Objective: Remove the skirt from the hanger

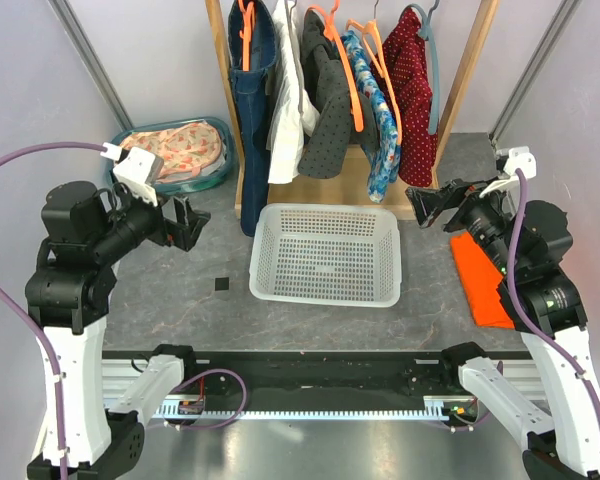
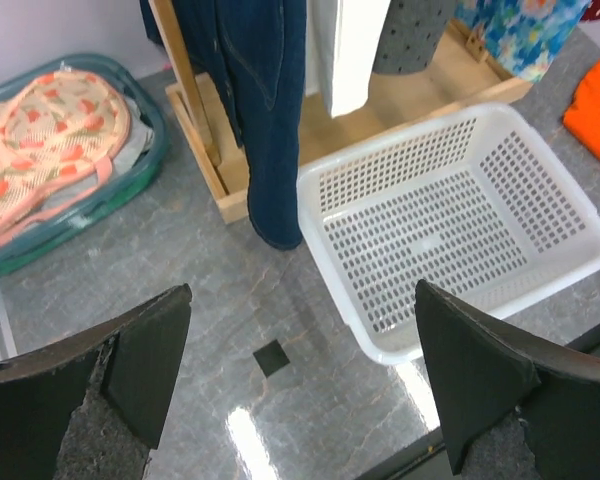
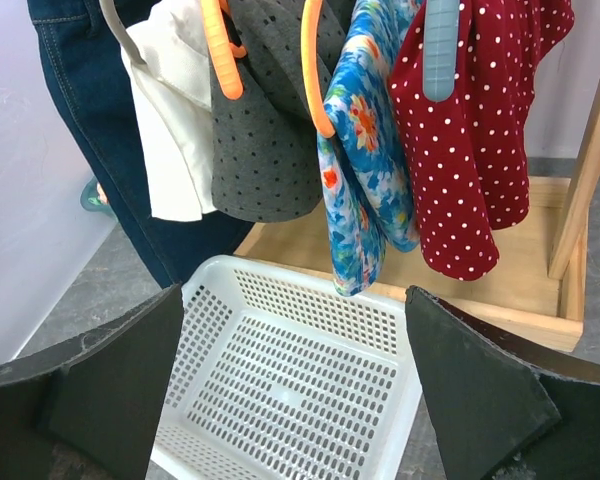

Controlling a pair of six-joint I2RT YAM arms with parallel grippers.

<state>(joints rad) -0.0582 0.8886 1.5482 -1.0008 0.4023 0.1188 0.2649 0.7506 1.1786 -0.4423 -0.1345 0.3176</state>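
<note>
We are only at the approach: the left tool [image 1: 189, 226] and right tool [image 1: 432, 206] hover released and empty. The skirt [image 1: 414, 85], we judge the dark blue denim piece, hangs at eleven o'clock on its hanger [image 1: 432, 70]. Next the left tool must reach up and pinch its cloth.

This is a robotics lab test cell. Pale wall panels [image 1: 150, 60] in metal framing [image 1: 88, 58] enclose a grey table [image 1: 180, 290]. A small wooden clothes rack [image 1: 464, 75] stands at its far side.
</note>
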